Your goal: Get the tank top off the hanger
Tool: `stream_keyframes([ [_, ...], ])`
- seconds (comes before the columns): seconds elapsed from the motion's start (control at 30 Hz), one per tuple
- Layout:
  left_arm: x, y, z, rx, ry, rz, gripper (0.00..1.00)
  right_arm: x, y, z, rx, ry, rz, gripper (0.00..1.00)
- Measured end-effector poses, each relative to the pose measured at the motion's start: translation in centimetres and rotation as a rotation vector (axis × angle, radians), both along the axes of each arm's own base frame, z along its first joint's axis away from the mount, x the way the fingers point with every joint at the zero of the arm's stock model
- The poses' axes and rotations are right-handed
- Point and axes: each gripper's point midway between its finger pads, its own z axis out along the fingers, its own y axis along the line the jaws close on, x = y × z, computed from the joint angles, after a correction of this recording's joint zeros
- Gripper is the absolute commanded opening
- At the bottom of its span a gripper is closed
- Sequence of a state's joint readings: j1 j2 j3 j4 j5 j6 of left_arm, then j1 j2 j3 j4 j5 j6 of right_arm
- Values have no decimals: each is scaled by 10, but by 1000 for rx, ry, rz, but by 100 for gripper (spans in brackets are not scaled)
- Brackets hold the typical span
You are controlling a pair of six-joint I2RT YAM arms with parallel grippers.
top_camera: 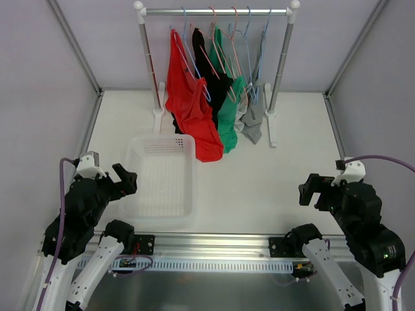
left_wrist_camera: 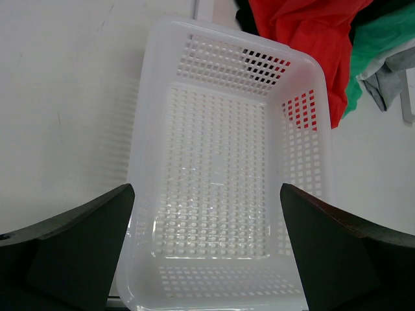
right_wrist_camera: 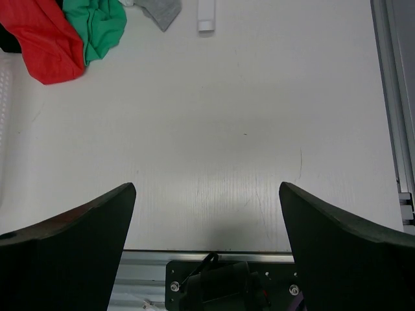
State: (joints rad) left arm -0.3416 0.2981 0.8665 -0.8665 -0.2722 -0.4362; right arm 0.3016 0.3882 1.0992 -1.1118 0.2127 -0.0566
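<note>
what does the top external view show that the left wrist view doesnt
Only the top external: the clothes rack with its hangers, both arms, and the right pincer, open above the table. Only the left wrist: red cloth seen through the holes in the basket's far wall, and the left pincer close up, fingers spread wide. Both: the white basket, empty, plus the lower parts of the red tank top, green garment and grey garment.
</note>
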Motion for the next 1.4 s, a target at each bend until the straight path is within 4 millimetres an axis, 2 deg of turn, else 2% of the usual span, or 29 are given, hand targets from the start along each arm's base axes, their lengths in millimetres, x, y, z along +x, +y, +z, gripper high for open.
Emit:
stream_keyframes([
  [0.3, 2, -1, -1, 2, 8, 0, 99, 5, 2, 5, 17, -25, -5, 100],
  [0.4, 4, -1, -3, 4, 16, 1, 98, 10, 11, 8, 46, -33, 25, 99],
  [0.53, 4, -2, -5, 6, 22, 1, 99, 31, 34, 17, 94, -18, 97, 99],
  [0.63, 5, -2, -5, 6, 23, 1, 99, 56, 54, 32, 130, -8, 151, 99],
  [0.73, 5, -2, -5, 5, 23, 2, 99, 89, 75, 58, 164, -26, 201, 98],
  [0.8, 5, -2, -5, 2, 21, 3, 99, 112, 87, 78, 183, -59, 231, 93],
  [0.9, 5, -2, -5, -4, 21, 6, 99, 152, 101, 102, 183, -97, 249, 81],
  [1.0, 5, -2, -5, -9, 21, 8, 99, 196, 112, 118, 164, -120, 250, 70],
  [1.07, 5, -2, -5, -10, 21, 8, 99, 228, 120, 121, 146, -126, 248, 65],
  [1.2, 5, -2, -5, -11, 21, 9, 99, 279, 129, 123, 105, -125, 238, 61],
  [1.3, 5, -2, -5, -11, 21, 9, 99, 307, 132, 131, 80, -146, 221, 58],
  [1.4, 5, -2, -5, -12, 19, 9, 99, 326, 135, 140, 71, -173, 208, 57],
])
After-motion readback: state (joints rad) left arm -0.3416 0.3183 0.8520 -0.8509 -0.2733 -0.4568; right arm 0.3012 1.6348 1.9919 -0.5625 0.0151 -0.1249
